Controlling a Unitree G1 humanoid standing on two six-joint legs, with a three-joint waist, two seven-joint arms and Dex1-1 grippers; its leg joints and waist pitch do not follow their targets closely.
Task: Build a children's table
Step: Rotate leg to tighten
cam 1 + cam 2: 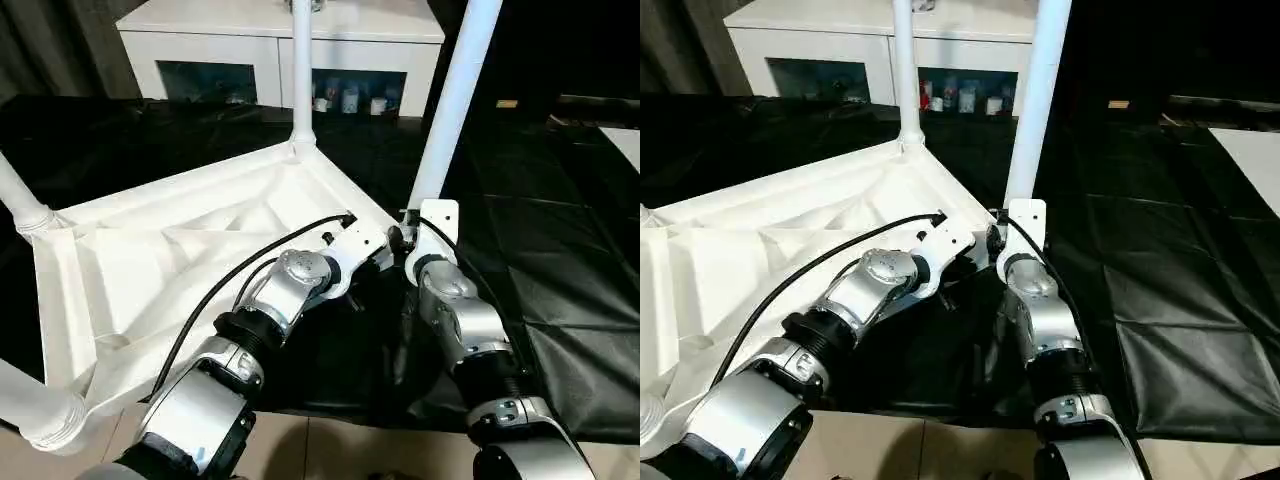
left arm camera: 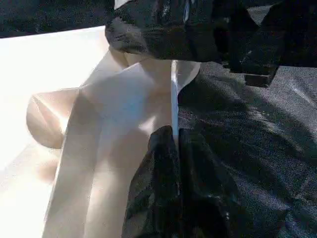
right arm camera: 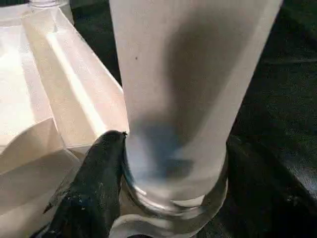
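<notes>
white plastic tabletop (image 1: 150, 270) lies upside down on a black sheet (image 1: 560, 230), ribs facing up. one leg (image 1: 301, 70) stands in the far corner, and other legs poke out at the left side (image 1: 20, 205) and the near left corner (image 1: 30, 405).

the step now looks like fitting the last leg (image 1: 455, 100) into the corner nearest the robot's right arm. the right gripper (image 3: 163, 163) is wrapped around the bottom of this leg, just above its flared end, with a black finger (image 3: 96, 183) pressed on the side. the leg leans a little. the left gripper (image 2: 176, 148) is squeezed shut on the thin edge of the tabletop, right by that corner, to hold it in place.

next, i think the leg needs to be stood straight and pushed or twisted down until it sits tight, while the left gripper keeps the top from sliding.

behind the table is a white cabinet (image 1: 280, 50) with dark glass doors. it is well apart. the two grippers are very close together, so they may bump.
</notes>
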